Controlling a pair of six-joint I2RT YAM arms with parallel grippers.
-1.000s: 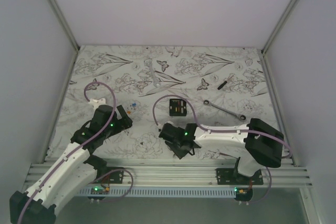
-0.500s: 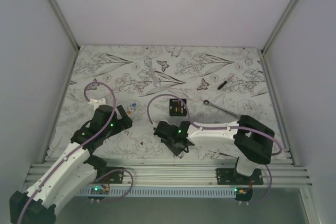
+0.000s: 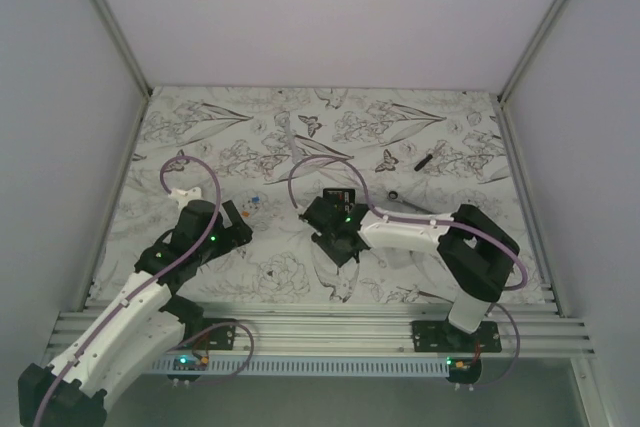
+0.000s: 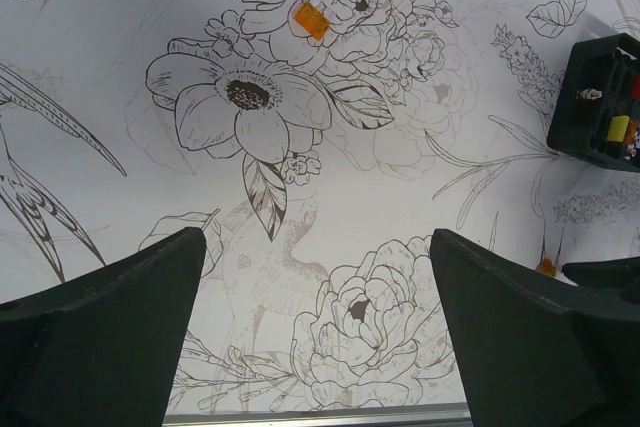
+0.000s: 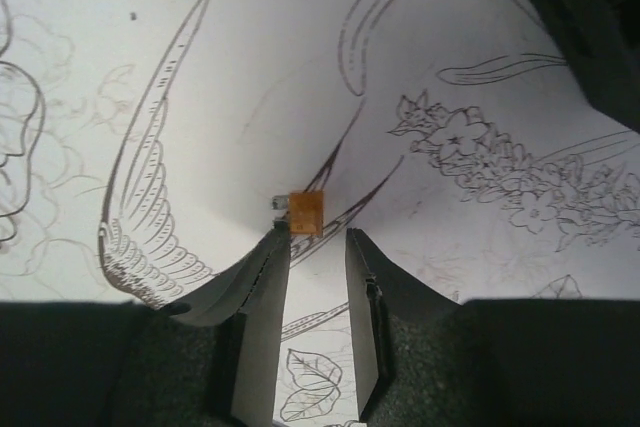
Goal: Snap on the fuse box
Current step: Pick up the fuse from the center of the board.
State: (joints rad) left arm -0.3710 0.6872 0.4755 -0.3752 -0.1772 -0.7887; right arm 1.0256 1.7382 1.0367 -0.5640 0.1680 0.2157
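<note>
Over the tabletop's left half, the left gripper (image 4: 318,317) hangs with its jaws spread wide and empty. The fuse box (image 4: 600,97) sits mid-tabletop. Just beside it, the right gripper (image 5: 315,237) has its jaws slightly parted, gripping nothing, with a small orange fuse (image 5: 305,213) lying at its fingertips.

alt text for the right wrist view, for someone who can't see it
A small orange piece lies on the flower-printed table just past the tips of the right gripper, whose jaws stand slightly apart with nothing between them. A black object fills the top right corner.
</note>
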